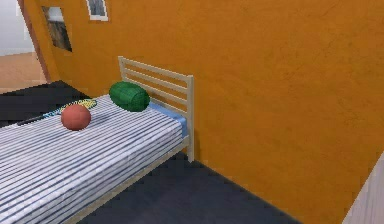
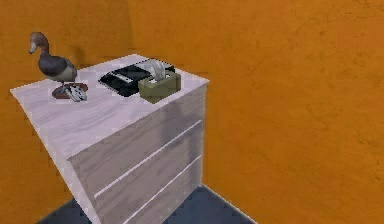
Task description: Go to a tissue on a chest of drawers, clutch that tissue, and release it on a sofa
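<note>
Tissue (image 2: 155, 68) is sticking up from an olive box (image 2: 160, 87) sitting at the far right of a pale chest of drawers (image 2: 130, 150), beside a black device (image 2: 124, 78). A duck figurine (image 2: 55, 65) is standing left. The state of the gripper cannot be told.

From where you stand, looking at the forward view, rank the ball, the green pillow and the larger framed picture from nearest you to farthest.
1. Ball: nearest, on the striped bed, left of the middle.
2. Green pillow: farther up the bed, by the headboard.
3. Framed picture: farthest, on the orange wall at the upper left, beyond the bed.
</note>
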Controlling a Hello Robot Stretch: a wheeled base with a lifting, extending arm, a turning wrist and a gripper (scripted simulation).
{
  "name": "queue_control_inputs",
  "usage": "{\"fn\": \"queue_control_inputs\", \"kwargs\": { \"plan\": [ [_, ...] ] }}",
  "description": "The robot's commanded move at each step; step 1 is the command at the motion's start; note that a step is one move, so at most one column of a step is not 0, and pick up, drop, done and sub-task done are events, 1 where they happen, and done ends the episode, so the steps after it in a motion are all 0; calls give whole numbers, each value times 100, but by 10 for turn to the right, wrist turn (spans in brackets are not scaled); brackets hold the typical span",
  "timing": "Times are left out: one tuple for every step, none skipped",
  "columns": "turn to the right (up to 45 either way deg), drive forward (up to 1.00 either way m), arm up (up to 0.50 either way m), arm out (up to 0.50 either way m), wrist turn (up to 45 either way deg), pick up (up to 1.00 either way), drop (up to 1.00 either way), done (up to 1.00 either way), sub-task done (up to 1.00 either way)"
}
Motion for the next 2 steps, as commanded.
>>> {"fn": "queue_control_inputs", "kwargs": {
  "plan": [
    [0,0,50,0,0,0,0,0,0],
    [0,0,38,0,0,0,0,0,0]
  ]
}}
